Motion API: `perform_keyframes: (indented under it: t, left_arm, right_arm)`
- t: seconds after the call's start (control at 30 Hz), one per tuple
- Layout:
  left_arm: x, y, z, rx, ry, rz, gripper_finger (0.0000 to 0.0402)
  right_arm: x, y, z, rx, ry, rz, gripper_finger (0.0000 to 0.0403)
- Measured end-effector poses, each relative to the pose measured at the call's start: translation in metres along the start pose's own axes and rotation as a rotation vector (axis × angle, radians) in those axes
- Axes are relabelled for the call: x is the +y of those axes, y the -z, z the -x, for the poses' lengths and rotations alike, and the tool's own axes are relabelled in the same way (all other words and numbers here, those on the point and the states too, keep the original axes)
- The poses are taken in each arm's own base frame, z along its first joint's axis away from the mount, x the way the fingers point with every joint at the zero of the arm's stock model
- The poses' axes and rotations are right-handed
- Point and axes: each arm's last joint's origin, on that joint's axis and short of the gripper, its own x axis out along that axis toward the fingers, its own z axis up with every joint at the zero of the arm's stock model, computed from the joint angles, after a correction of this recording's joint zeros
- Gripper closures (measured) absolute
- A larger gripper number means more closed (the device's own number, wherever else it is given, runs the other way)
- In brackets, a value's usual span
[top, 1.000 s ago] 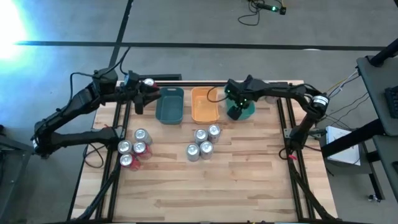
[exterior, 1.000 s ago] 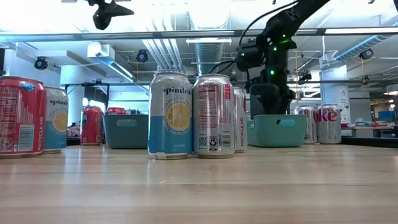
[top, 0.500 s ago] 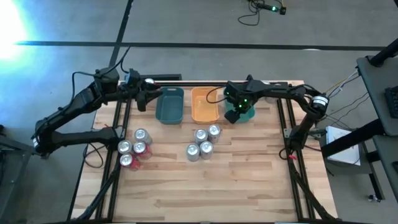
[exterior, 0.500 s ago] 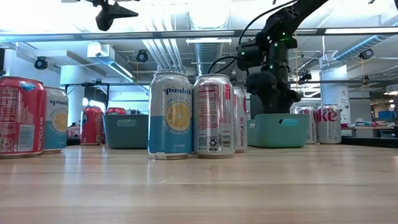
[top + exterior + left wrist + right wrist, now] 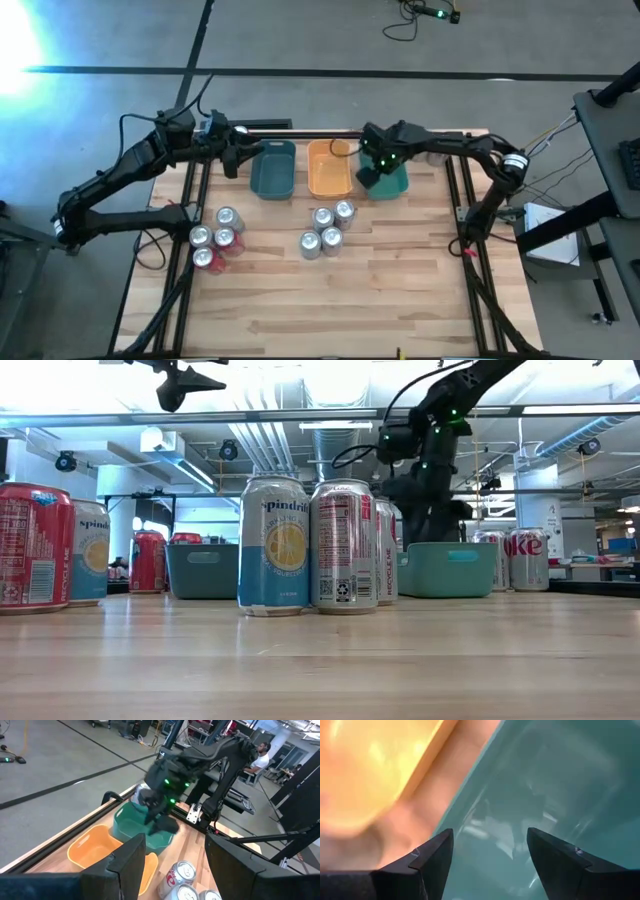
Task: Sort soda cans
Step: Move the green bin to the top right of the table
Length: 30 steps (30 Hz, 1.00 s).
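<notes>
Left gripper (image 5: 232,160) — open, empty, raised beside the dark tray (image 5: 272,168). Soda cans (image 5: 214,238) — two clusters mid-table, unsorted. Right gripper (image 5: 368,176) — open, empty, over the green tray (image 5: 395,184). Step: between picks; next calls for reaching a can.

A pale wooden tabletop (image 5: 380,290) of butted planks sits on a black metal frame over a grey concrete floor (image 5: 300,40) crossed by dark lines. Bright glare whitens the floor's far left corner. Level across the tabletop, the room shows exposed ceiling ducts (image 5: 270,445) and strip lights. A person (image 5: 258,757) sits at a far desk.
</notes>
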Motion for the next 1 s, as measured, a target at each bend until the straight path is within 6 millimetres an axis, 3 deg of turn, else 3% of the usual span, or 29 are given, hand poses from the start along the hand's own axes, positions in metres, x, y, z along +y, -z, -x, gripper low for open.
perform_keyframes:
  t: [0.27,0.6,1.0]
  left_arm:
    - [0.000,0.000,0.000,-0.001,0.003,-0.001,0.0212]
    - [-0.002,-0.001,0.000,-0.009,0.014,0.012,0.0212]
    - [-0.009,0.001,0.003,-0.004,0.053,0.002,0.0212]
  right_arm:
    - [-0.039,-0.023,-0.011,-0.038,-0.081,-0.228,0.0189]
    - [-0.043,-0.041,-0.029,-0.155,-0.058,-0.446,0.0203]
    - [-0.056,-0.046,-0.034,-0.183,0.019,-0.519,0.0206]
